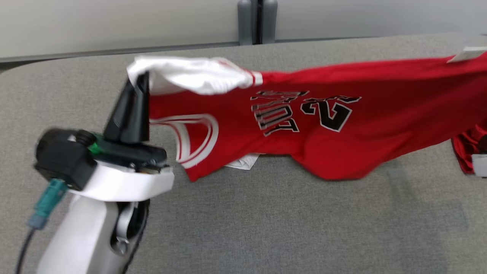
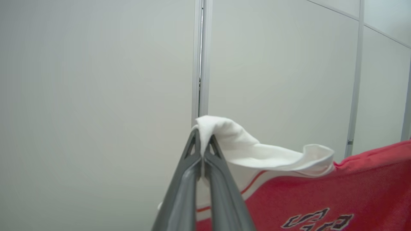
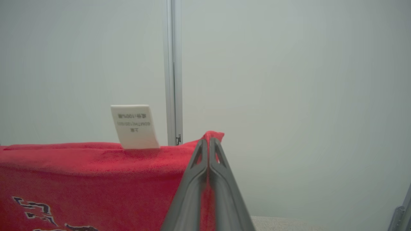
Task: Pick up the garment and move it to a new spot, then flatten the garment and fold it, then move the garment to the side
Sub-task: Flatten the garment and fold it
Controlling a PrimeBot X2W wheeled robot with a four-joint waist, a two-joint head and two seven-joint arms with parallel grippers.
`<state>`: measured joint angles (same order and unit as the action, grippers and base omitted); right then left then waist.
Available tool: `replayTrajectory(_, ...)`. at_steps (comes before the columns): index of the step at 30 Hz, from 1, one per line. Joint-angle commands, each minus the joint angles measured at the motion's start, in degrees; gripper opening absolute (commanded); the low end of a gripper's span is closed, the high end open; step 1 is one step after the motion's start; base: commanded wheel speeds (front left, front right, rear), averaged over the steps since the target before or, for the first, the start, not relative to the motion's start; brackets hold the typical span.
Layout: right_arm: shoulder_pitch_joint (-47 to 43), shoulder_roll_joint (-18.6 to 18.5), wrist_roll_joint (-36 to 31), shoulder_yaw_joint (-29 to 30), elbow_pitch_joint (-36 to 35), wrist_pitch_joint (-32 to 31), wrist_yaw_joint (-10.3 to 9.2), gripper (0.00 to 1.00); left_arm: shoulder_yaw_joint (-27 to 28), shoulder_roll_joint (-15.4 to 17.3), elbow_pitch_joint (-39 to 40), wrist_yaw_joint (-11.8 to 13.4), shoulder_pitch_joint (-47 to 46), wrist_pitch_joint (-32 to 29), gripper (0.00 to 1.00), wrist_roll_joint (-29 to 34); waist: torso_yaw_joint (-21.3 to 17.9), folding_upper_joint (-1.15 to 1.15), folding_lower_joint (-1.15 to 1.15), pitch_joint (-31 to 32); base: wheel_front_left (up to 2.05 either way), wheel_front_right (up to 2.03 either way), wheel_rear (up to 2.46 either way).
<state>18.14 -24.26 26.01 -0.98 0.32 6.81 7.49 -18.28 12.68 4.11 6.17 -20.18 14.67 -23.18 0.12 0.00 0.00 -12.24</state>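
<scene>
Up off the grey desk [image 1: 266, 228] with the garment [image 1: 323, 129], pulled out wide and hanging red across the head view! Over at the left gripper [image 1: 141, 80]: fingers [image 2: 183, 192] clenched flat together, biting into the white sleeve end, with the loose white cloth bulging over the tips and flopping off toward the red body. Grasping cloth there, no question, with only a thin pinch of fabric in the seam between them. Now across to the right gripper [image 3: 208, 142]: pressed shut as well, nipping the far red corner, with a small peak of red poking out just above the tips and more red running down the slit. Just beside that grip, along the top edge, a white label [image 3: 135, 126] standing upright. Sideways in black and white, the lettering [image 1: 304, 112] across the middle of the cloth. Sagging lowest at the centre, close over the desk; touching it or just clear, cannot tell. Behind it all, pale wall panels [image 2: 96, 80].
</scene>
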Motion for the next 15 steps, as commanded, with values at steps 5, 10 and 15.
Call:
replayTrajectory(5,0.72,0.53,-2.79,4.75,-10.09,-4.93,-0.01,0.0,2.86,2.38,8.33,0.89,-7.83,-1.26,0.0,1.64,0.97,0.0,0.0,3.58,0.0,0.0,0.0)
replayTrajectory(10,1.8,1.74,-3.96,7.21,-15.33,-8.51,-0.01,0.0,3.78,3.8,10.73,0.46,-13.6,-4.4,0.0,1.92,0.98,0.0,0.0,4.93,0.0,0.0,0.0)
replayTrajectory(15,3.52,2.85,-4.39,7.97,-17.93,-11.83,-0.01,0.0,3.67,4.49,9.81,-0.3,-18.84,-7.98,0.0,1.33,0.86,0.0,0.0,5.1,0.0,0.0,0.0)
